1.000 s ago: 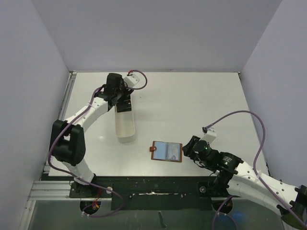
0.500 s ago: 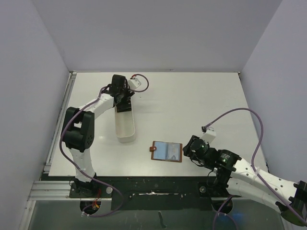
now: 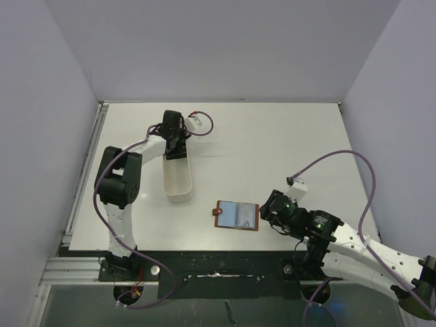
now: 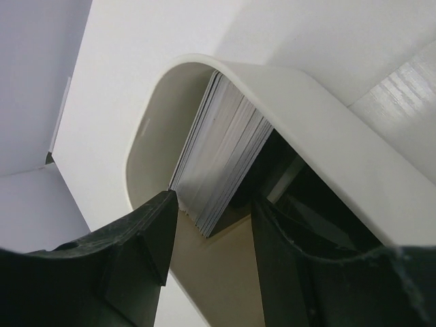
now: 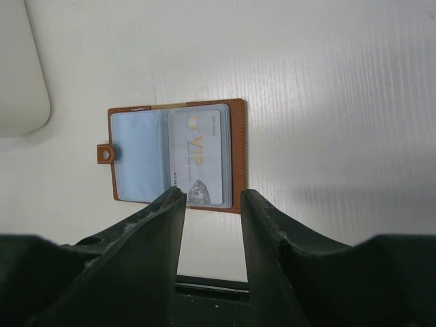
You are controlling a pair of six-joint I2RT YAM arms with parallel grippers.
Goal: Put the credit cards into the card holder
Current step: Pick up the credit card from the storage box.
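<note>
A flat white rectangular surface [image 3: 272, 143] fills the middle, enclosed on three sides by plain pale lilac-grey wall panels [image 3: 225, 48]. A black strip [image 3: 231, 262] and a silver metal rail [image 3: 68, 271] edge its near side.

Two robot arms share one white table [image 3: 272, 136]: the left arm [image 3: 119, 180] reaching far left, the right arm [image 3: 354, 242] at the near right, one purple cable [image 3: 340, 154] apiece. One long white tray [image 3: 178, 189] holds a single stack of cards [image 4: 221, 160], packed too tightly to count. One brown card holder [image 5: 139, 155] lies near centre, two pale pockets showing, one card [image 5: 199, 157] in the right-hand pocket.
</note>
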